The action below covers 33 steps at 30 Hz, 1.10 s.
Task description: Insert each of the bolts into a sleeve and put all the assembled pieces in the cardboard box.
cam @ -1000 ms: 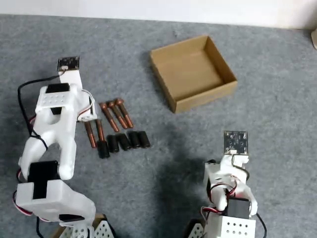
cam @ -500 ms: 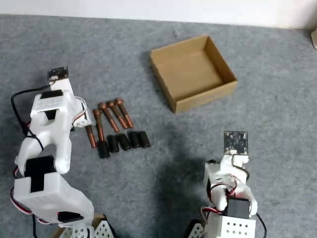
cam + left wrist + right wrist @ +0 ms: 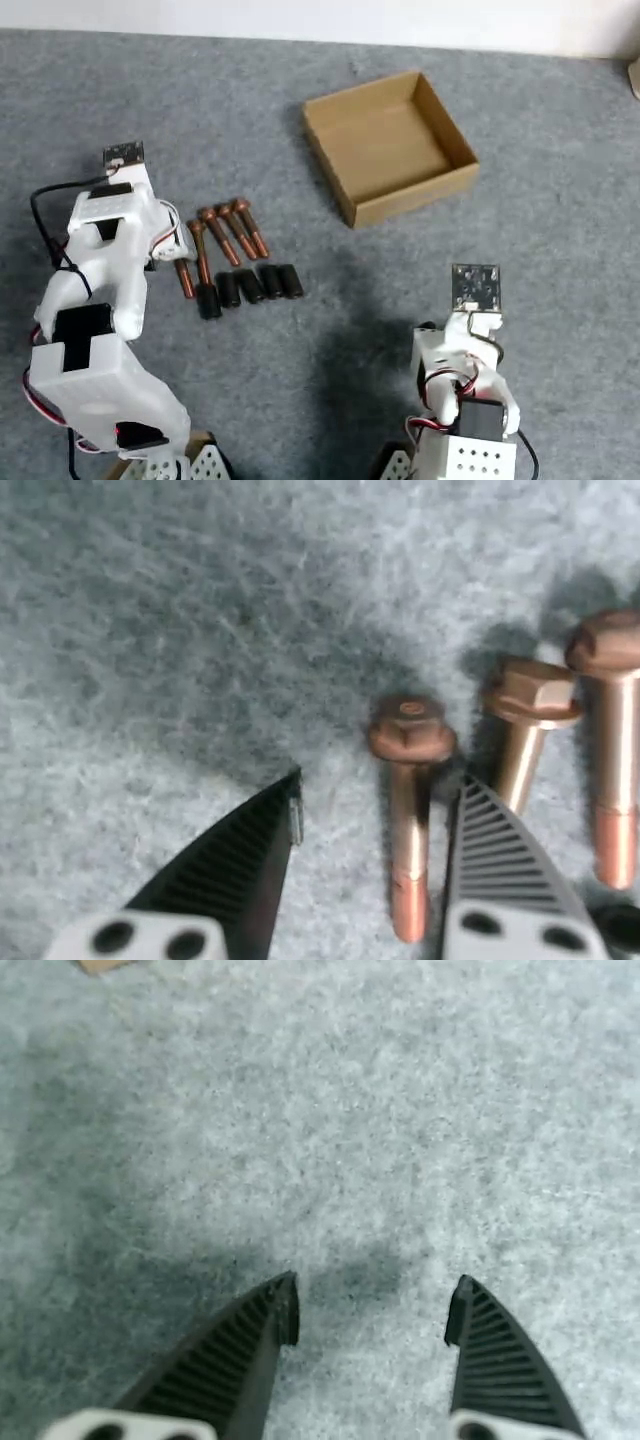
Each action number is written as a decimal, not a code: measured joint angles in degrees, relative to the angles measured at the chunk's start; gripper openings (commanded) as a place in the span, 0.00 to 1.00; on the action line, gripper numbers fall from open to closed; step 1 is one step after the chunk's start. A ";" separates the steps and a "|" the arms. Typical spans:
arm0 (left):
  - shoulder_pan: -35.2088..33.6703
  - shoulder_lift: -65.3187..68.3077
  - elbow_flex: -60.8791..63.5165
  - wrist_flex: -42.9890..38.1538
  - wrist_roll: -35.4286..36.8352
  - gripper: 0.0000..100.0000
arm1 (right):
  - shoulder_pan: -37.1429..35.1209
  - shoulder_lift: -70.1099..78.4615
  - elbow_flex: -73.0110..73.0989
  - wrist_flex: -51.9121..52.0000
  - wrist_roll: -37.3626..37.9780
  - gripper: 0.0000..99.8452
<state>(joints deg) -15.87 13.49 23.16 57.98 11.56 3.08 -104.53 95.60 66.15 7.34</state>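
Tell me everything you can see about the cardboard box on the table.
The cardboard box is a shallow, open-topped, roughly square tray of plain brown cardboard, with four low upright walls around a flat floor. The floor is bare. The box sits flat on the grey carpet, turned at an angle to the table's edges. It lies beyond and to the right of the bolts and sleeves in the high view, well apart from them. Nothing but the carpet touches it.
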 measured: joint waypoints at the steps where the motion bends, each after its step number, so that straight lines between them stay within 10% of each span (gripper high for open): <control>1: 0.00 0.00 0.00 0.00 0.00 0.16 | 0.00 0.00 0.00 0.00 0.00 0.23; 4: 0.53 0.00 -0.18 -0.18 0.18 0.00 | 0.00 0.00 0.00 0.00 0.00 0.23; 21: 4.66 -2.29 0.44 1.76 -2.20 0.00 | 0.00 0.00 0.00 0.00 0.00 0.23; 33: 2.73 -41.41 29.01 -5.27 -2.20 0.00 | -1.05 0.09 -2.11 -0.53 0.00 0.23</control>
<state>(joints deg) -13.14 -27.91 52.18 52.70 9.36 2.02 -104.44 93.49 65.63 7.34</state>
